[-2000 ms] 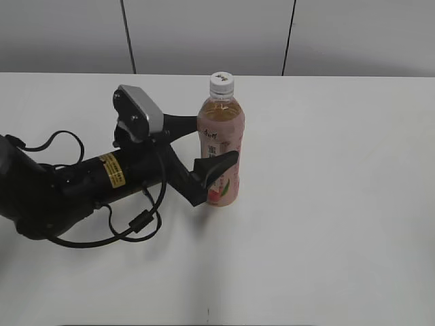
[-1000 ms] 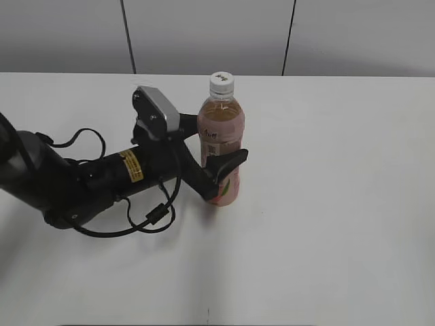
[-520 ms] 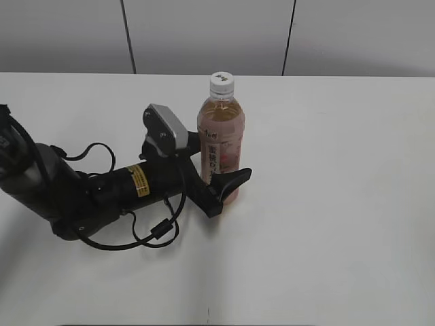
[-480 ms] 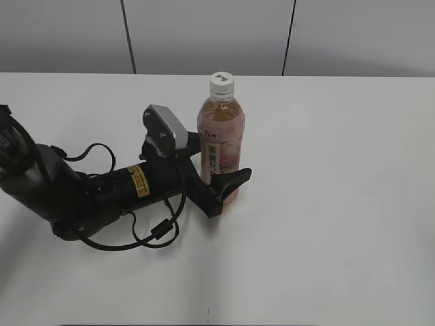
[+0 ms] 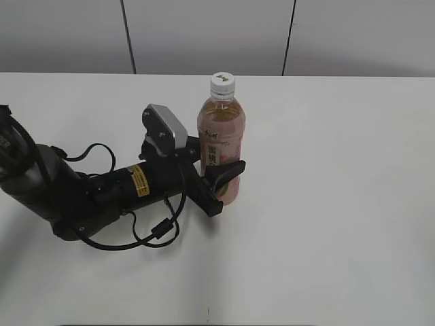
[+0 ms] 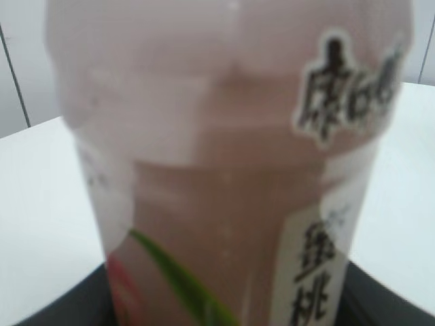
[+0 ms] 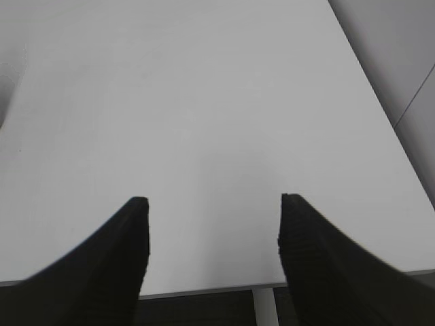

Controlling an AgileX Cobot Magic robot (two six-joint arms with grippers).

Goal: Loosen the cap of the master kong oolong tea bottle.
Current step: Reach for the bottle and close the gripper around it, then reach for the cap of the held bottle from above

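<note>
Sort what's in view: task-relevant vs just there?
Task-relevant:
- master kong oolong tea bottle, upright
- cap, still on the bottle
- left gripper, closed around the bottle's lower body
- right gripper, open over bare table, nothing in it

Just there:
- white table
- grey wall panels

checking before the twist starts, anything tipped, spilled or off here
Nothing stands out. The bottle stands upright on the white table with its cap on and no liquid around it. The left tool is closed around its lower half.
</note>
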